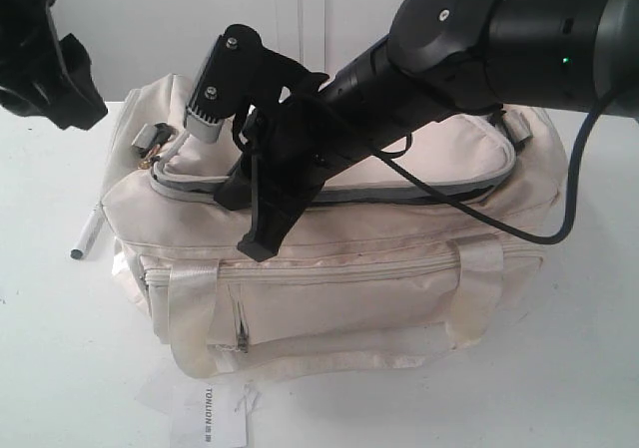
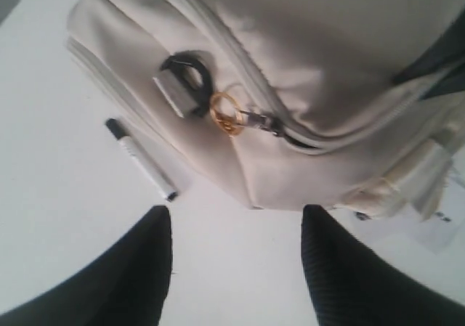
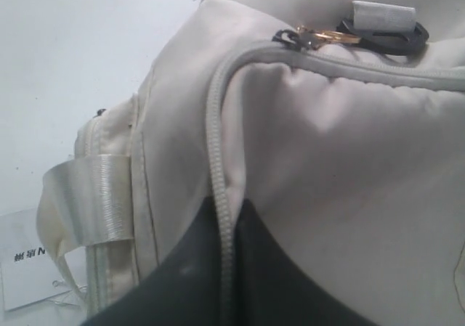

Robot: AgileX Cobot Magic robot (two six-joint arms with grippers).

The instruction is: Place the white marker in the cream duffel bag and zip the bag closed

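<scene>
The cream duffel bag (image 1: 349, 288) lies in the middle of the white table. The white marker (image 1: 88, 233) lies on the table beside the bag's left end, its black cap end pointing away from the bag (image 2: 290, 57); the marker (image 2: 142, 159) is untouched. My left gripper (image 1: 50, 69) hovers open above it, and nothing sits between its fingertips (image 2: 236, 224). My right gripper (image 1: 258, 230) reaches across the bag top and is shut on the zip edge of the top flap (image 3: 229, 210). The zip slider with its gold ring (image 3: 305, 39) sits at the bag's left end (image 2: 251, 119).
A white paper tag (image 1: 210, 418) with printed text lies on the table in front of the bag. A black buckle (image 2: 190, 79) sits next to the slider. A black cable (image 1: 559, 219) hangs from the right arm over the bag.
</scene>
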